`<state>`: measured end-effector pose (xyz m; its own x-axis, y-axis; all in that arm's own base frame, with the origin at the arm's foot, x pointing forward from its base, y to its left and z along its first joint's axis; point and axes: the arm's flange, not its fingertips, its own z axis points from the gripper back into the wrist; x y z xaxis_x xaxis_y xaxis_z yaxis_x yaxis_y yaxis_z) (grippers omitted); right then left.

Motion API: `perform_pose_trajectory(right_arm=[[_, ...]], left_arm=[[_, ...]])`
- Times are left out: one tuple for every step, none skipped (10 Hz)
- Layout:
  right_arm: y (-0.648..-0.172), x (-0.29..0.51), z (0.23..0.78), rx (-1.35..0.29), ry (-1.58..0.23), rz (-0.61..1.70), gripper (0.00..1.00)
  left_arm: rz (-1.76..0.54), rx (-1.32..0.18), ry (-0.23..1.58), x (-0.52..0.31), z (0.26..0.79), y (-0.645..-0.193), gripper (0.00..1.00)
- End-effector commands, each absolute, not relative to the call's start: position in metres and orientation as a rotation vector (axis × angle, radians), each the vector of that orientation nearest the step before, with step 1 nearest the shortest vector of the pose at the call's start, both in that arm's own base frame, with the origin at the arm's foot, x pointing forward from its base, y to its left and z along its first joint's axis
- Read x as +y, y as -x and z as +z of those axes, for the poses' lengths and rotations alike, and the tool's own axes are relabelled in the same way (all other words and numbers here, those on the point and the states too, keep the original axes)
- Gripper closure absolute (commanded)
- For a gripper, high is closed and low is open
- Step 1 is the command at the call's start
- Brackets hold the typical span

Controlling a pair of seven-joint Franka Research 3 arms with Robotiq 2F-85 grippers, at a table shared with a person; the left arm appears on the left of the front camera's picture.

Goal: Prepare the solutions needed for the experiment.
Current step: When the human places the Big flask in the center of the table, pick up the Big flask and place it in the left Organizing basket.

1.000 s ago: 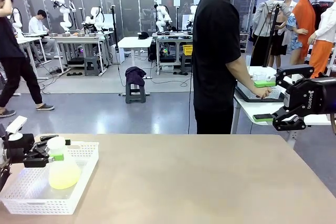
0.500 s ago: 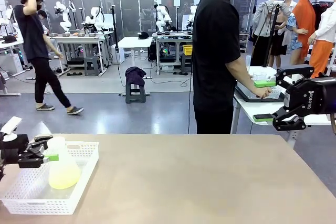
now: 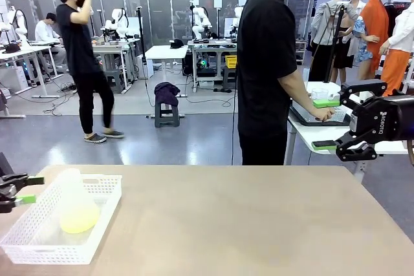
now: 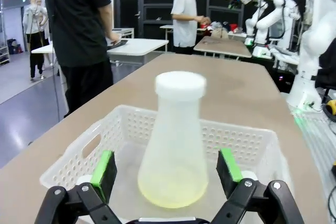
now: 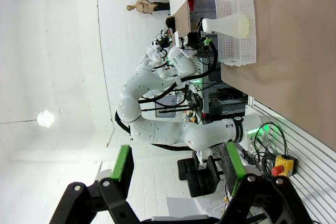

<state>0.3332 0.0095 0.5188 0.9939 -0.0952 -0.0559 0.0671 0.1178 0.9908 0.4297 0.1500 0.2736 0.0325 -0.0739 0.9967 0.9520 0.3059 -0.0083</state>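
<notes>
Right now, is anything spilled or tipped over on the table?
No, nothing stands out. The flask stands upright in the white basket, its yellow liquid all at the bottom, and the table looks dry.

Tan table [image 3: 246, 218] with one white basket at its near-left corner

A white perforated plastic basket [image 3: 100, 224] sits flat on the smooth tan tabletop, close to the left edge and the near edge. Inside it, a whitish capped conical flask [image 4: 176, 145] stands upright on what seems to be the basket floor. The remaining tabletop stretches bare toward the far side.
</notes>
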Motion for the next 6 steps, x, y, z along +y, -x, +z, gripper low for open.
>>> perform_pose_trajectory(right_arm=[[-0.333, 0.010, 0.521, -0.024, -1.459, -0.116, 0.15], [-0.333, 0.010, 0.521, -0.024, -1.459, -0.116, 0.15], [-0.333, 0.010, 0.521, -0.024, -1.459, -0.116, 0.15], [-0.333, 0.010, 0.521, -0.024, -1.459, -0.116, 0.15], [-0.333, 0.010, 0.521, -0.024, -1.459, -0.116, 0.15], [-0.333, 0.010, 0.521, -0.024, -1.459, -0.116, 0.15]], left_arm=[[-0.935, -1.203, 1.095, 0.143, 0.313, -0.392, 0.02], [-0.848, -1.181, 1.216, 0.138, 0.337, -0.376, 0.02], [-0.722, -1.044, 1.318, 0.133, 0.354, -0.365, 0.02], [-0.620, -0.882, 1.454, 0.123, 0.369, -0.359, 0.02], [-0.639, -0.751, 1.572, 0.113, 0.382, -0.353, 0.02], [-0.599, -0.686, 1.583, 0.108, 0.397, -0.348, 0.02]])
